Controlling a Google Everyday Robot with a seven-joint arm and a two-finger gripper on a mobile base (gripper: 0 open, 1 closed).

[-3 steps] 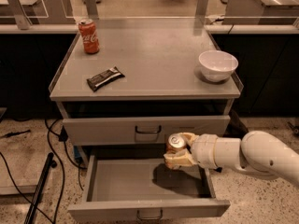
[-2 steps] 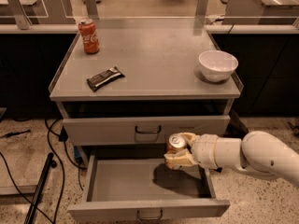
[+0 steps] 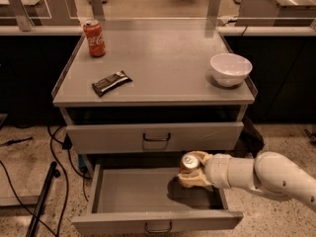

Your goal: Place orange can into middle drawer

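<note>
The orange can [image 3: 189, 162], orange-gold with a silver top, is held tilted in my gripper [image 3: 193, 172], whose pale fingers wrap its body. It hangs over the right part of the open middle drawer [image 3: 138, 196], a wide shallow grey drawer pulled out below a like closed drawer [image 3: 155, 136]. The can casts a dark shadow on the drawer floor. My white arm [image 3: 261, 174] reaches in from the right.
On the cabinet top [image 3: 163, 53] stand a red cola can [image 3: 94, 38] at the back left, a dark snack bar [image 3: 111, 83] at the front left and a white bowl [image 3: 230, 69] at the right. Cables and a dark pole [image 3: 42, 196] lie on the floor to the left.
</note>
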